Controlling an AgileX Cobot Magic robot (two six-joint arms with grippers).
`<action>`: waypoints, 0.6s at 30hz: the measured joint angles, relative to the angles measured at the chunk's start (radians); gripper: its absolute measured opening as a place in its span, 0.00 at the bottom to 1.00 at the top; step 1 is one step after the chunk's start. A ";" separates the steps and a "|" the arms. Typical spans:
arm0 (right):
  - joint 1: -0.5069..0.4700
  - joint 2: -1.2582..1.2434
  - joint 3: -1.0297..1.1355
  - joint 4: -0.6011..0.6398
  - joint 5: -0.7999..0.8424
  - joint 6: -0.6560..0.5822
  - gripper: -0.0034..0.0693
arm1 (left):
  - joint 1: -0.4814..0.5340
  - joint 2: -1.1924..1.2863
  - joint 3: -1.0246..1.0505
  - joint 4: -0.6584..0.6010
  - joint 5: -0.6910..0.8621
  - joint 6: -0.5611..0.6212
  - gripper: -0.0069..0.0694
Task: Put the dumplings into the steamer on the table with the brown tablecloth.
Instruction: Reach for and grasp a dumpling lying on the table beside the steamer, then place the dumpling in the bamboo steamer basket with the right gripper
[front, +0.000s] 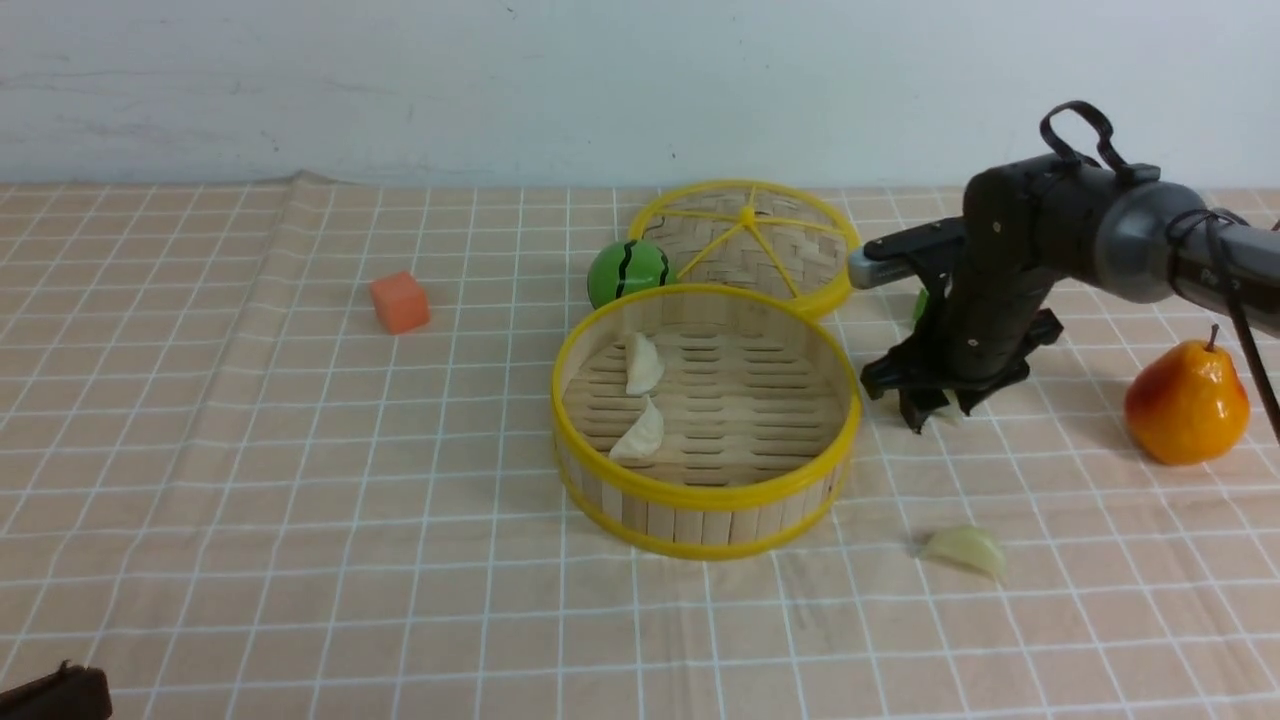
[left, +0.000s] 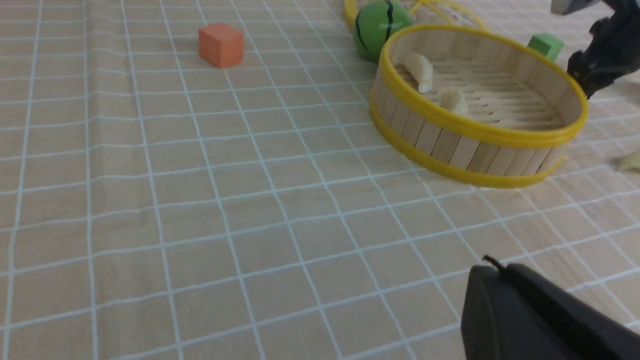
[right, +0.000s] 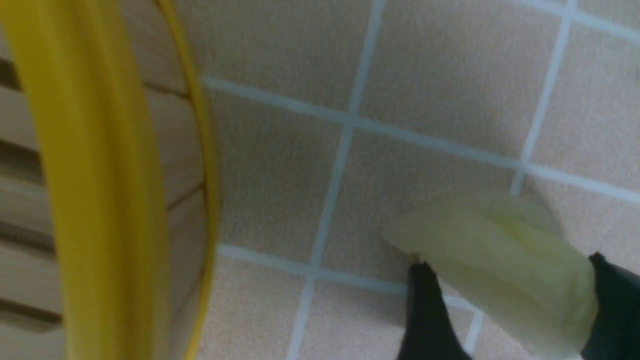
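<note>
A table (front: 150, 450) covered by a light brown cloth (front: 300, 560) with thin white lines, creased on the left. In the middle, a round basket (front: 700, 520) with yellow rims. Just behind, a flat round lid (front: 770, 255), with a striped green ball (front: 625, 272) at its left. Upper left of the basket, an orange block (front: 400, 302). Far right, a pear (front: 1187, 403). Lower right of the basket, a pale dumpling (front: 965, 548). Just right of the basket, a second dumpling (right: 500, 265), down at the cloth. By the lid's right edge, a green block (left: 545, 46).

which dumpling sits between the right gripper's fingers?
The dumpling on the cloth beside the steamer, right gripper closing around it. Two lie inside; the fourth lies untouched in front.
</note>
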 joint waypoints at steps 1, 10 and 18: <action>0.000 0.001 0.000 0.008 0.001 0.000 0.51 | 0.000 0.029 0.000 0.007 -0.009 0.000 0.07; 0.000 0.001 -0.020 0.016 0.081 -0.049 0.34 | 0.000 0.050 0.000 0.023 -0.017 0.000 0.07; 0.000 -0.041 -0.037 0.019 0.163 -0.062 0.34 | 0.000 0.050 0.003 0.029 -0.019 0.000 0.07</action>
